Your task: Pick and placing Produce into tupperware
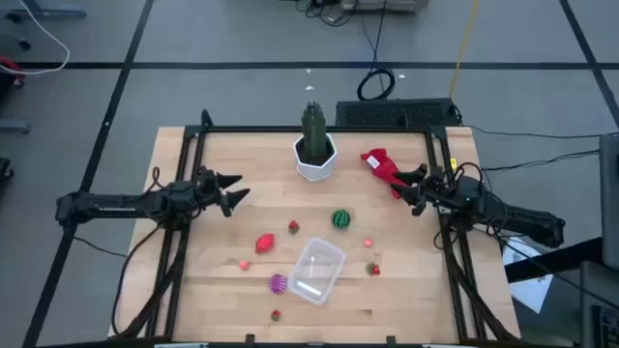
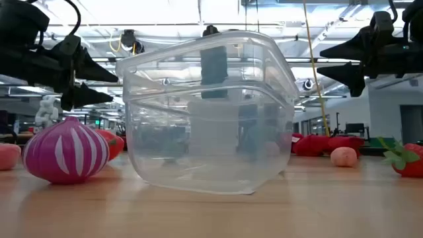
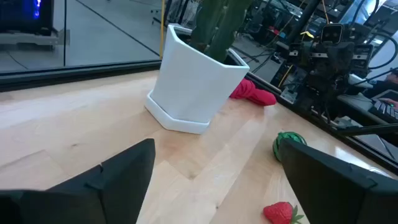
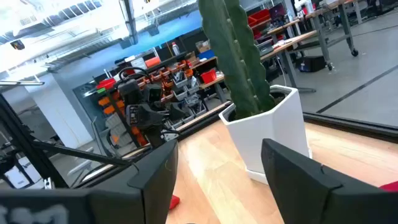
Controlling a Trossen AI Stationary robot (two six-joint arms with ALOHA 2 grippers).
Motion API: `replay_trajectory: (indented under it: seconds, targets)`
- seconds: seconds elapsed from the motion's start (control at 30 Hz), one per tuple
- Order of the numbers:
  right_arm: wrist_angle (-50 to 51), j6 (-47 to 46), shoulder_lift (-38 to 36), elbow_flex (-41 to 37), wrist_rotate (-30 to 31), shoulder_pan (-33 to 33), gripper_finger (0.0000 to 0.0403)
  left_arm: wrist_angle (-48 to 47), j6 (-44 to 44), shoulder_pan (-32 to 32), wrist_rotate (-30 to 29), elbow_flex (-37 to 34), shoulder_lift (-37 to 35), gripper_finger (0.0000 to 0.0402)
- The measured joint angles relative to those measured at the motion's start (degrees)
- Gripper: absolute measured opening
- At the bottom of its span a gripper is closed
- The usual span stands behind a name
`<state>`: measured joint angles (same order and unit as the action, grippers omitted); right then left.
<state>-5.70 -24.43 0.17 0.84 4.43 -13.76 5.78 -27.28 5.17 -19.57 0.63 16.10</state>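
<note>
While both arms are hovering above the table, the clear tupperware [image 1: 316, 270] is sitting empty near the front, with the produce lying around it: purple spiky piece [image 1: 278, 283] just beside, green striped ball [image 1: 340, 219] and larger red piece [image 1: 265, 243] near. The left gripper [image 1: 237, 188] is hanging spread wide and the right gripper [image 1: 411, 186] partly spread, each holding nothing. The white hexagonal pot [image 1: 315, 161] is holding the cactus [image 1: 313, 129].

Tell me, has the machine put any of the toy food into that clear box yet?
Not yet. The clear tupperware looks empty. Both sets of fingers, left and right, hang open over the table holding nothing. Still lying loose around the box: the green striped ball, the larger red piece, the purple spiky piece and several tiny red and pink bits.
</note>
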Motion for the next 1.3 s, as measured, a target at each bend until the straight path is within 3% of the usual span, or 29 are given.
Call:
replay_trajectory:
  seconds: [1.03, 1.3]
  targets:
    - [0.0, 0.1, 0.0, 0.0, 0.0, 0.0, 0.0224, 0.0, 0.0, 0.0, 0.0, 0.0, 0.0, 0.0349]
    - [-0.1, 13.1, 0.0, 0.0, 1.5, -0.3, 0.0224, 0.0, 0.0, 0.0, 0.0, 0.0, 0.0, 0.0349]
